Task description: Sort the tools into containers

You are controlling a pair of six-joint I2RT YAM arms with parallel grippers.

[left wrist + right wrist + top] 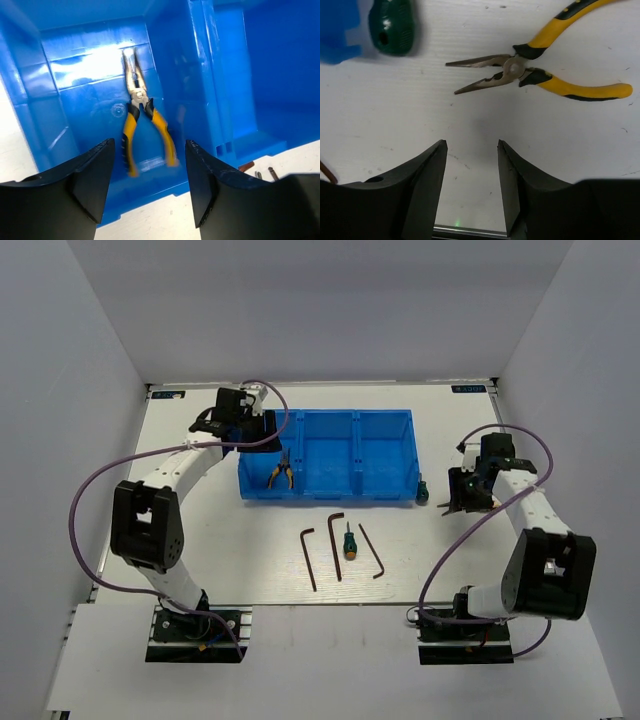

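The blue three-compartment bin (385,455) stands at the table's middle back. Yellow-handled pliers (281,472) lie in its left compartment, also in the left wrist view (140,110). My left gripper (258,435) hovers over that compartment, open and empty (150,145). A second pair of yellow-handled pliers (520,67) lies on the table just ahead of my open, empty right gripper (472,145) (466,498), right of the bin. A small green-tipped tool (422,490) lies at the bin's right front corner (392,27). Three hex keys (336,545) and the stubby screwdriver (349,540) lie in front of the bin.
White walls close the table on three sides. The bin's middle and right compartments show nothing inside. Purple cables loop beside both arms. The bin's corner (337,30) sits at the upper left of the right wrist view.
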